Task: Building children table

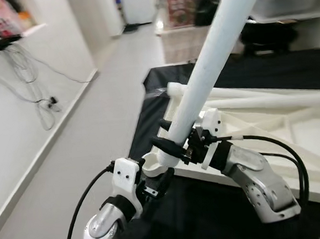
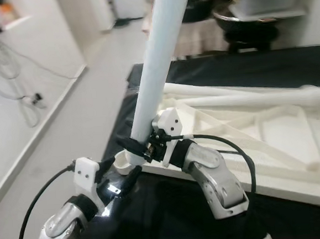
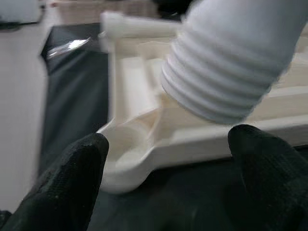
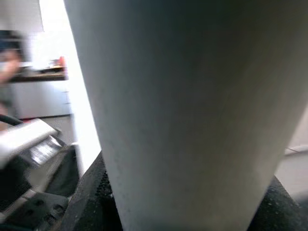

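We grip the white leg (image 1: 211,65) near its threaded lower end with our right gripper (image 1: 176,146), fingers pinched on it, holding it tilted just above the corner socket (image 1: 151,167) of the upturned tabletop (image 1: 294,136). Our left gripper (image 3: 168,163) waits just beside that socket, fingers (image 3: 72,173) spread apart. The tabletop lies on a black cloth (image 1: 267,69), another leg (image 2: 247,99) resting across it.

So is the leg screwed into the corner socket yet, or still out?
Still out. The leg's threaded end hangs just above the corner socket, threads fully exposed, tilted, held by the right gripper.
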Tool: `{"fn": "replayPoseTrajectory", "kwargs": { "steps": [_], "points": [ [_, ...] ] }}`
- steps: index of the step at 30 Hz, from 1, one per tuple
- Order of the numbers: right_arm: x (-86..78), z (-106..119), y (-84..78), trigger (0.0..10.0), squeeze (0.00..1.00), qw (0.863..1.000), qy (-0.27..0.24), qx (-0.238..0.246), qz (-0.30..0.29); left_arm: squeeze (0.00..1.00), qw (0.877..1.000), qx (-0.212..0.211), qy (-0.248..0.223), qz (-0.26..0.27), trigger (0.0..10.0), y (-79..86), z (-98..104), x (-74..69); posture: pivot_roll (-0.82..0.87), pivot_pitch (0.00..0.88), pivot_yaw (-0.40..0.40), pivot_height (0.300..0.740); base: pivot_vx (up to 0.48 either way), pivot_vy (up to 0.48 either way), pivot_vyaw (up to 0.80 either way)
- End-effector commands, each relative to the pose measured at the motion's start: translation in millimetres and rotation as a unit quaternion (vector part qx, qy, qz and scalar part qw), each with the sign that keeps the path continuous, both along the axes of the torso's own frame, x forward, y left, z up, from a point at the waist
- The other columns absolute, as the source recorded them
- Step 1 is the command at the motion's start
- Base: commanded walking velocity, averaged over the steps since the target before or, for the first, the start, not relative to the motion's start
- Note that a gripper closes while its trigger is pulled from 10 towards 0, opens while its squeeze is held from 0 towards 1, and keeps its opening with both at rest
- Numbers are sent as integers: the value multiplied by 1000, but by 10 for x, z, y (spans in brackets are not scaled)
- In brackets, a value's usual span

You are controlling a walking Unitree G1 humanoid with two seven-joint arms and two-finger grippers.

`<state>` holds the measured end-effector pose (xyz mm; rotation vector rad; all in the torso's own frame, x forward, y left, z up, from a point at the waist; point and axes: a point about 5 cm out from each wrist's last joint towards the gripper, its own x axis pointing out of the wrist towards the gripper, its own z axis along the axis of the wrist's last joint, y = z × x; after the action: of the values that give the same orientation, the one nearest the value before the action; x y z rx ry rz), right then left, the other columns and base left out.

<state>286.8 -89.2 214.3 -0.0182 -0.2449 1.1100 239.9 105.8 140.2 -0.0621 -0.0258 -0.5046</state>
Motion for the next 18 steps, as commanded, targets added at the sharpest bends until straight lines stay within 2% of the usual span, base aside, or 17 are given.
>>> {"fn": "replayPoseTrajectory", "kwargs": {
  "steps": [1, 2, 6, 9, 14, 16, 18],
  "points": [
    [-47, 13, 97, 10000, 0, 999, -1, -4, 33, 0, 1000, 20, 12, 6, 10000, 55, -49, -31, -31, 114, 77, 740, 0, 0, 800],
    [-63, 0, 89, 10000, 0, 999, 3, -14, 47, 0, 999, 29, 21, -10, 10000, 56, -83, -114, -29, 121, 76, 740, 0, 0, 800],
    [-33, -18, 71, 10000, 0, 999, 3, -29, 41, 0, 999, 42, 23, -19, 10000, 53, -99, -186, -27, 131, 76, 740, 0, 0, 800],
    [156, 28, 48, 10000, 0, 999, -6, -24, -43, 0, 997, 67, 15, -21, 10000, 26, -101, -191, -25, 135, 77, 740, 0, 0, 800],
    [218, 64, 22, 10000, 0, 997, -10, -12, -73, 0, 997, 77, 9, -22, 10000, 1, -101, -179, -23, 139, 73, 740, 0, 0, 669],
    [248, 86, 2, 10000, 0, 996, -11, -4, -87, 0, 996, 82, 4, -23, 10000, -17, -99, -176, -22, 141, 73, 740, 0, 0, 0],
    [275, 118, -141, 10000, 0, 995, -8, -6, -97, 0, 996, 88, 0, -34, 10000, -34, -99, -189, -31, 162, 77, 740, 0, 0, 0]
  ]
}}
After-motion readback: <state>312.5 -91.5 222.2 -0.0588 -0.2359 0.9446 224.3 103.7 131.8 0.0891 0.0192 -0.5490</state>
